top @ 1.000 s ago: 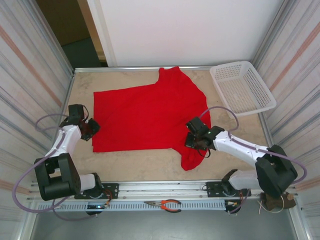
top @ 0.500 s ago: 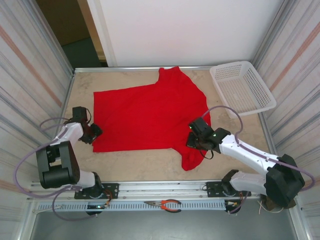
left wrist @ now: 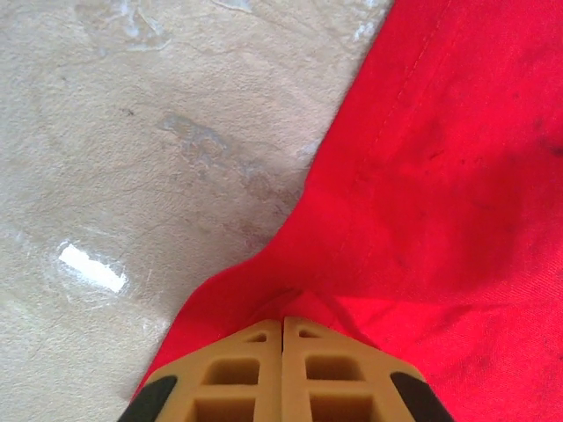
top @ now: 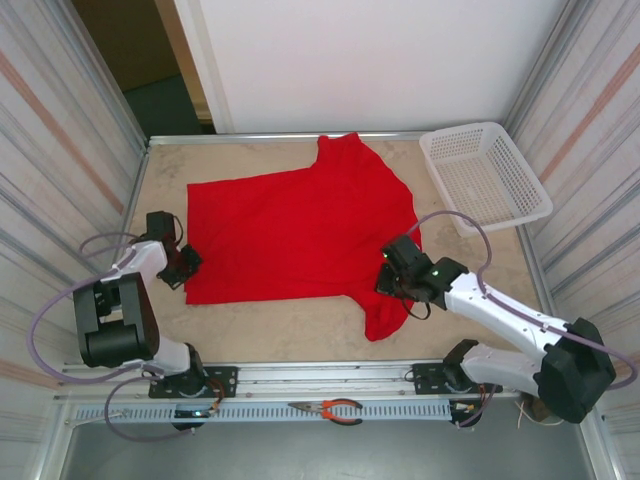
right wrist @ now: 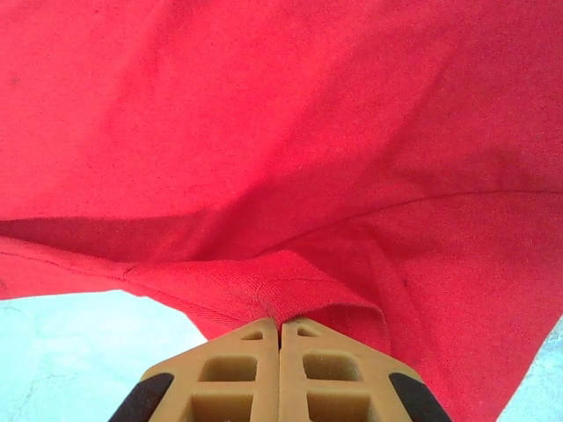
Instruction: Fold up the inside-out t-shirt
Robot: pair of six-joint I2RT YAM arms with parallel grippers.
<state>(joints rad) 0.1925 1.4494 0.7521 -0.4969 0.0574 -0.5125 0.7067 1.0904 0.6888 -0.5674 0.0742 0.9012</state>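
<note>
One shirt (top: 300, 230) lies spread on the table (top: 290, 335). The left end effector (left wrist: 281, 323) and right end effector (right wrist: 280, 322) each pinch its cloth, jaws closed. One basket (top: 485, 175); one pliers (top: 332, 409).

Beige tabletop (top: 300, 338) between corrugated metal walls (top: 60, 150), white panel (top: 380, 60) behind.

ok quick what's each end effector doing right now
left end effector: closed, pinching the shirt edge
right end effector: closed, pinching the shirt

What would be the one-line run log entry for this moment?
left gripper: jaws shut on t-shirt edge | right gripper: jaws shut on t-shirt edge | t-shirt: unfolded
</note>
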